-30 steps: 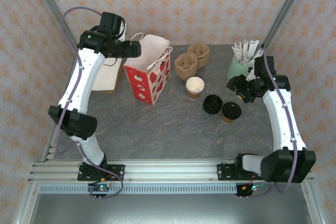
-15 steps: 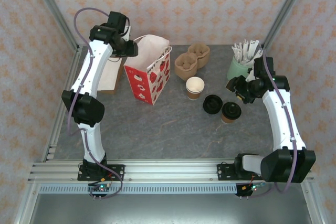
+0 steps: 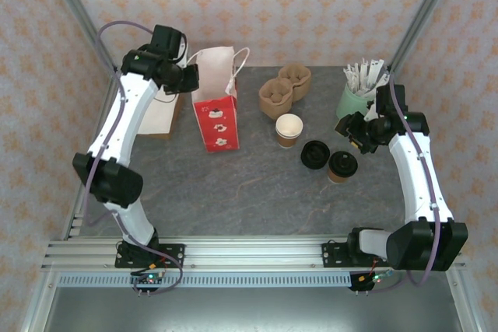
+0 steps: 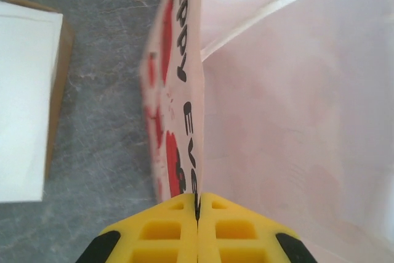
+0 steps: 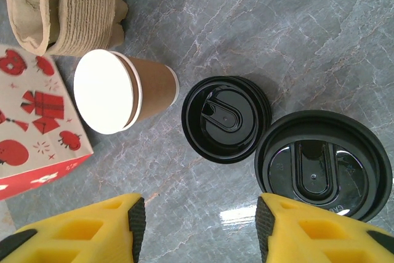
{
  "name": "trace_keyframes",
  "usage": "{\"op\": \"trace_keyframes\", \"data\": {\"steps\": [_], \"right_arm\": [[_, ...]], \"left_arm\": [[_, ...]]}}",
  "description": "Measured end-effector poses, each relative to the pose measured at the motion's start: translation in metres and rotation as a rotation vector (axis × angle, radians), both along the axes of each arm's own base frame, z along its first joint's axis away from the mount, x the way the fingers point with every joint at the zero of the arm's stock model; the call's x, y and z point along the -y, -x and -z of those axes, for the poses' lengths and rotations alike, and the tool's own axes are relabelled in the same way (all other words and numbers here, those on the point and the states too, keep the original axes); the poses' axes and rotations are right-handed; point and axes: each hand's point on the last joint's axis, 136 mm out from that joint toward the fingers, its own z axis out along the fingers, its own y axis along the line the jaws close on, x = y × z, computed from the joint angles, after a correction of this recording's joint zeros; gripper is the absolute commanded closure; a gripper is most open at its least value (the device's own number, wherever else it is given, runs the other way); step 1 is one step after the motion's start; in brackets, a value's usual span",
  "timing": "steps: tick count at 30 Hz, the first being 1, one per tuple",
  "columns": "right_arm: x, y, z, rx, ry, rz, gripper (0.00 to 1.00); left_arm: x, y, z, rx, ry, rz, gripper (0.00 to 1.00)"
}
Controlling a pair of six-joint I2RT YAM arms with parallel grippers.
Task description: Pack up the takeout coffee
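Nearest the arms' bases, a lidded cup (image 3: 342, 166) and a loose black lid (image 3: 315, 154) sit just beside each other on the grey table (image 3: 257, 192), and neither has moved over the last second. The right gripper (image 5: 197, 214) hangs above them with its fingers spread and nothing between them, much as it was a second ago. A little further back stands a stack of empty paper cups, uncovered, upright and untouched, well apart from the bag (image 3: 215, 118) to its left. The change is all on that side: the left gripper (image 4: 197, 204), open a second ago, has clamped onto the top edge of the bag's wall, which the left wrist view shows pinched between the two yellow fingers (image 4: 166, 226). With that grip the bag has turned from its earlier slant and now stands squarer, its pale inside showing from above. This looks like the bag being steadied and held open, so the coffee cup can go in next; nothing is packed yet. Behind are the stacked pulp trays (image 3: 284, 87), a green cup of wrapped sticks (image 3: 354, 99), and a flat white box (image 3: 156, 114) at far left
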Motion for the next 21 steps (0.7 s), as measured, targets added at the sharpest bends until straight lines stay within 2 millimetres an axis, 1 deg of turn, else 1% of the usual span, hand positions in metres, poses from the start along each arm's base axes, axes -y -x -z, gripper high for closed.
{"op": "trace_keyframes", "data": {"steps": [2,5,7,10,12,14,15,17,20,21], "right_arm": [[0.0,0.0,0.0,-0.001,-0.001,0.001,0.48],[-0.002,0.0,0.0,-0.001,-0.001,-0.003,0.48],[-0.003,0.0,0.0,-0.001,-0.002,-0.008,0.49],[-0.006,0.001,0.0,-0.002,-0.001,-0.019,0.49],[-0.009,0.001,0.001,-0.003,-0.001,-0.028,0.49],[-0.012,0.001,0.002,-0.008,-0.003,-0.035,0.49],[-0.014,0.001,0.002,-0.011,-0.004,-0.04,0.49],[-0.017,0.0,0.004,-0.017,-0.005,-0.05,0.49],[-0.02,-0.001,0.006,-0.023,-0.006,-0.057,0.49],[-0.02,-0.002,0.007,-0.024,-0.007,-0.058,0.49]], "left_arm": [[0.01,0.016,-0.012,0.031,0.019,0.004,0.99],[0.023,0.039,-0.02,0.061,0.021,0.013,0.98],[0.032,0.054,-0.019,0.07,0.038,0.021,0.98],[0.037,0.072,-0.005,0.053,0.069,0.003,0.98],[0.039,0.08,0.006,0.036,0.086,-0.019,0.98],[0.043,0.083,0.014,0.029,0.105,-0.032,0.96],[0.045,0.084,0.017,0.025,0.115,-0.037,0.94],[0.05,0.085,0.024,0.019,0.132,-0.041,0.86],[0.052,0.084,0.033,0.008,0.143,-0.053,0.83],[0.052,0.084,0.035,0.004,0.147,-0.058,0.79]]}}
